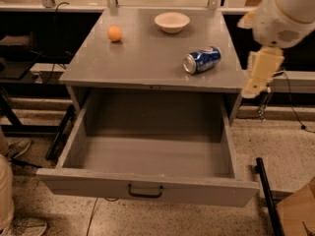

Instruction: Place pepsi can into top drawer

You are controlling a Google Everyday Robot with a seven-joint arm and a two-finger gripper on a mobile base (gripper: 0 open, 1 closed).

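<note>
The pepsi can (202, 59) lies on its side on the right part of the grey cabinet top (147, 58), silver end facing front-left. The top drawer (147, 188) is pulled fully open below it, its inside bare, with a dark handle (145, 191) at the centre of the front panel. My gripper (260, 75) hangs from the cream arm (288, 9) at the right edge of the cabinet, to the right of the can and higher up, not touching it. It holds nothing that I can see.
An orange ball (114, 33) sits at the back left of the cabinet top and a white bowl (172, 21) at the back middle. A black bar (266, 195) stands on the floor right of the drawer. A cardboard box (298, 213) is at the bottom right.
</note>
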